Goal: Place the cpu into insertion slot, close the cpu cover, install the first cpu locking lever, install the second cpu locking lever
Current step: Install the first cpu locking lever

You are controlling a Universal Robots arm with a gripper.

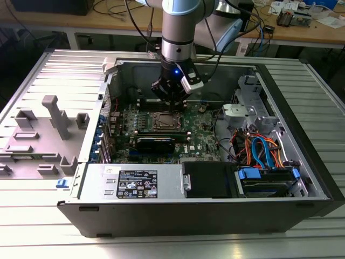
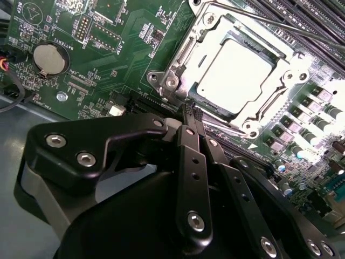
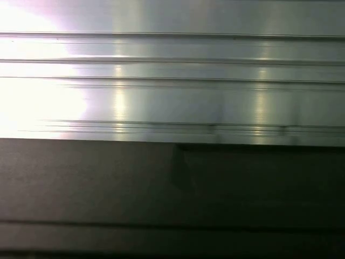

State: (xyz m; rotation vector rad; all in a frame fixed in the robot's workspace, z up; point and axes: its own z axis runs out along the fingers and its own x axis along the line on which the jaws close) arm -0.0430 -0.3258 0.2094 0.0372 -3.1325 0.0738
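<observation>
Fingers on the gripper are pressed together into one thin black point, and I see nothing held between them. In the second wrist view that point sits right at the edge of the insertion slot, just beside the corner with a silver screw.

The cpu is already lying flat in the slot, its pale metal top shining bright. The cpu cover looks folded down around it, so the chip shows through the big square window. A thin locking lever runs as a long wire along the far side of the slot, across from the fingertips. I cannot tell if it is hooked down.

So the chip lies straight ahead of the fingertips, very close, and the slot's near edge runs across in front of them.

In the exterior view the gripper hangs straight down over the slot on the green motherboard, inside the open computer case.
</observation>
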